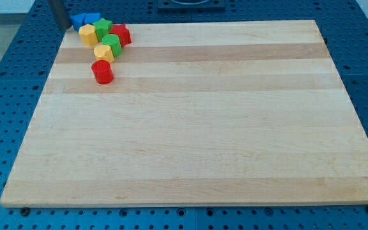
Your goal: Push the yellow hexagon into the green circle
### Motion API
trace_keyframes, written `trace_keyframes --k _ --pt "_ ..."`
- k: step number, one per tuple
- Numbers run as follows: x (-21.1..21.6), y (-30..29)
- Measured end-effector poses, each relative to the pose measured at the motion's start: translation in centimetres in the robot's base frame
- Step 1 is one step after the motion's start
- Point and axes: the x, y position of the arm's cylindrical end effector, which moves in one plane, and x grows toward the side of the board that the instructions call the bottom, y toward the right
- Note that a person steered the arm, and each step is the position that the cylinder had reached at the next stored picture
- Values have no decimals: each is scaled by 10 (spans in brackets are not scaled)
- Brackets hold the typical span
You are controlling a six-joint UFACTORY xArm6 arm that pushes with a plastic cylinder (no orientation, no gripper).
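Yellow hexagon (103, 52) not yet touching green circle (112, 43); task not done yet. My tip (61, 25) parked beside blue blocks (85, 20). No fingers on rig.

A pale wooden tabletop (197, 128) is laid on a blue perforated base (5, 96). Near its top-left corner a red cylinder (102, 71) is seen, standing slightly apart from the cluster above it. In that cluster a red block (121, 34) (shape unclear), a green block (102, 27) and two blue blocks (85, 20) are grouped.
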Motion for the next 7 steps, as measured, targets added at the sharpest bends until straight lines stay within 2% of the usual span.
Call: trace_keyframes --k 2,3,5,6,7 --pt "1 7" --pt "15 8" --pt "77 27" --pt "77 35" --pt "51 18"
